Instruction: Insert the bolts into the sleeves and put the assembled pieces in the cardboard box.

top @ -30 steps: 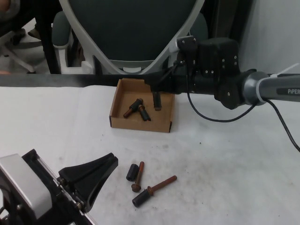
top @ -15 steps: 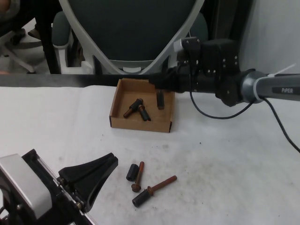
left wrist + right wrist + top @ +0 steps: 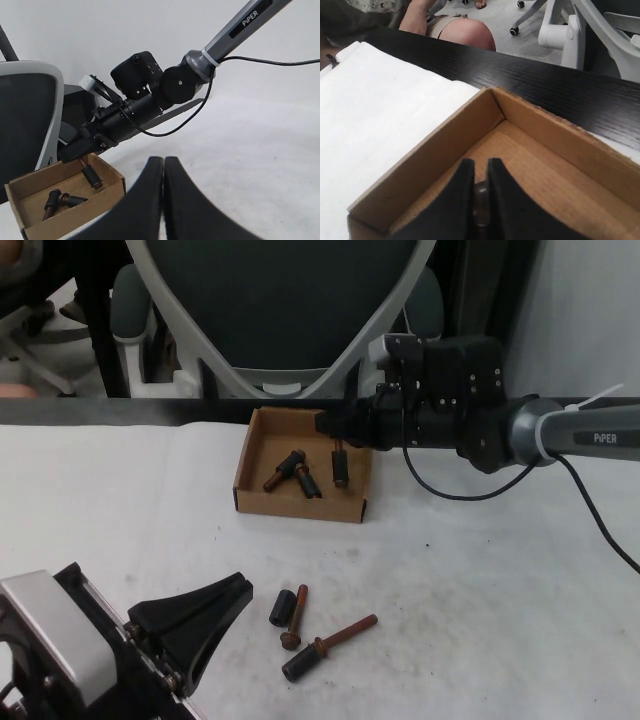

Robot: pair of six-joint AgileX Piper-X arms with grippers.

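The right pincer (image 3: 480,172) has sunk lower over the box (image 3: 300,505), apparently still clamping an assembled piece (image 3: 339,468) just beneath its tips; release seems next. The left pincer (image 3: 163,165), closed and empty, waits.

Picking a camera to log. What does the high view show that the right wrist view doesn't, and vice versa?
High view alone: loose bolts and sleeves on the bench, the left gripper beside them, two finished pieces lying in the cardboard box. Right wrist view alone: the grip up close, the assembled piece's rusty end pinched between the fingers. Both: the box and the right gripper holding that piece inside it.
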